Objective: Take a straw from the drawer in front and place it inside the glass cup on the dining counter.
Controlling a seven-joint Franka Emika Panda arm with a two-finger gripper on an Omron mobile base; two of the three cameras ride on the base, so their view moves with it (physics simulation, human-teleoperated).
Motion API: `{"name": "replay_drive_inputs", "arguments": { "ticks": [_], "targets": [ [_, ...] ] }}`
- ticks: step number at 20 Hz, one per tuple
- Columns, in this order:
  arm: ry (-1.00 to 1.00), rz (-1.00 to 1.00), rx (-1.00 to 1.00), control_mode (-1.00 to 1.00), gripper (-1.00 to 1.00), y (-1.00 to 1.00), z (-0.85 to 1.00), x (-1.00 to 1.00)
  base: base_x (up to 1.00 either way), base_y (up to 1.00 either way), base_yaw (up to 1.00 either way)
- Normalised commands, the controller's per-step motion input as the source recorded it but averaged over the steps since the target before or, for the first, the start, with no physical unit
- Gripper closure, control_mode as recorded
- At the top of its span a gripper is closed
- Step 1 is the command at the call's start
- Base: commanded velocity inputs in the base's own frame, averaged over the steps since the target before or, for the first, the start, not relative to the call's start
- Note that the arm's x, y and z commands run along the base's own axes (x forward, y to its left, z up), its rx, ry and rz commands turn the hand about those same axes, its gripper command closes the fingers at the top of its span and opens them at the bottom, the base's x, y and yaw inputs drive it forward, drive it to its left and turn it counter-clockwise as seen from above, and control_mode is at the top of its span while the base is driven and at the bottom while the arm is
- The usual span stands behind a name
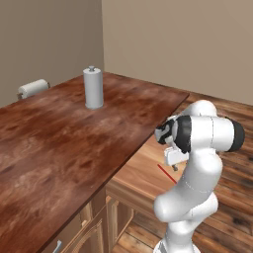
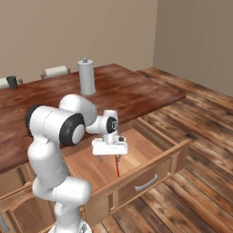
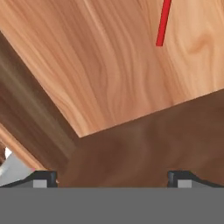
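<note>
Straw (image 2: pixel 118 169) looks light, thin, stiff; pinch its middle with your wide-open, empty end effector (image 2: pixel 109 159) above the drawer (image 2: pixel 150 170).

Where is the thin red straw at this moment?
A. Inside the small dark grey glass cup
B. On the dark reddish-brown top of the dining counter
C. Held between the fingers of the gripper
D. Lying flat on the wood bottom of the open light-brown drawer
D: the thin red straw lies flat on the bottom of the open light-brown wooden drawer, below the open gripper, which holds nothing.
</note>
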Motion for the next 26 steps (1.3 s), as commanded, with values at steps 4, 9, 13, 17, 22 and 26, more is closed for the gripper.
{"name": "replay_drive_inputs", "arguments": {
  "ticks": [4,9,13,17,22,26],
  "targets": [
    [-0.11,0.04,0.11,-1.00,-1.00,0.00,-0.47,0.18,0.00,0.00,0.00],
    [-0.15,0.04,0.05,-1.00,-1.00,0.00,-0.48,0.19,0.00,0.00,0.00],
    [-0.14,0.02,0.00,-1.00,-1.00,0.00,-0.41,0.36,0.00,0.00,0.00],
    [-0.10,0.03,0.00,-1.00,-1.00,0.00,-0.42,0.33,0.00,0.00,0.00],
    [-0.05,0.03,0.00,-1.00,-1.00,0.00,-0.41,0.34,0.00,0.00,0.00],
    [0.00,0.01,0.00,-1.00,-1.00,0.00,-0.51,0.42,0.00,0.00,0.00]
  ]
}}
